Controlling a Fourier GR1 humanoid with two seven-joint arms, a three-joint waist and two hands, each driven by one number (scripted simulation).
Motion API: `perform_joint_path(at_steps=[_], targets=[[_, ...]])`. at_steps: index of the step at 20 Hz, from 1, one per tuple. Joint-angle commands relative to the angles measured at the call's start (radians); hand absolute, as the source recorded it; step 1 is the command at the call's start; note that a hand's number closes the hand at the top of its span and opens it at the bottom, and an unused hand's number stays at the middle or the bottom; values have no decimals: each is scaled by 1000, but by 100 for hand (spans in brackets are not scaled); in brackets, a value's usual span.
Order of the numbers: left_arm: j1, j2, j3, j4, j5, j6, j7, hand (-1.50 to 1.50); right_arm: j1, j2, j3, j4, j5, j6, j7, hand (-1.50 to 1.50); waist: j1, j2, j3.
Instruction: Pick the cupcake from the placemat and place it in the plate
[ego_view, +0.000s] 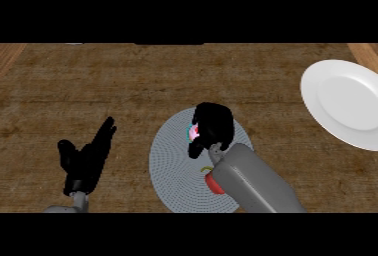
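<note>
- Closing over the cupcake (193, 132), the right hand (212, 125) sits above the upper part of the round grey placemat (173, 170), its dark fingers curled down around the treat so that only a sliver of pink and white frosting shows at the hand's left edge.
- From this the grasp step looks to be in hand: the fingers wrap the cupcake, but whether it has left the mat cannot be told from this steep downward view.
- A small red object with a yellowish stem (213, 182), perhaps a fruit, lies on the placemat just beside the right forearm, partly hidden by it.
- The white plate (347, 102) lies at the right edge of the wooden counter (111, 85), well apart from the placemat, and has nothing on the part that shows.
- The left hand (87, 160) rests at the lower left, off the mat, fingers straight and holding nothing.
- Next, by my judgement, the move calls for lifting the cupcake upright, carrying it rightward and somewhat away from the robot to the plate, and lowering it onto the plate's flat middle, not its sloped rim, before the fingers let go.
</note>
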Motion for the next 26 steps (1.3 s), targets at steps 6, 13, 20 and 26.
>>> perform_joint_path(at_steps=[6,13,20,26], targets=[[31,-21,-11,29,10,-14,3,0,-175,-36,-190,195,216,-365,175,150,16,14,-7],[9,-22,-9,38,-7,3,35,0,-258,-14,-258,222,441,-560,308,150,1,9,-7],[53,-11,11,19,15,-15,22,0,-161,-51,-405,109,550,-689,339,150,-24,2,-6],[52,-20,3,24,16,-28,24,0,-36,-63,-521,22,590,-849,239,150,-25,4,-6]])
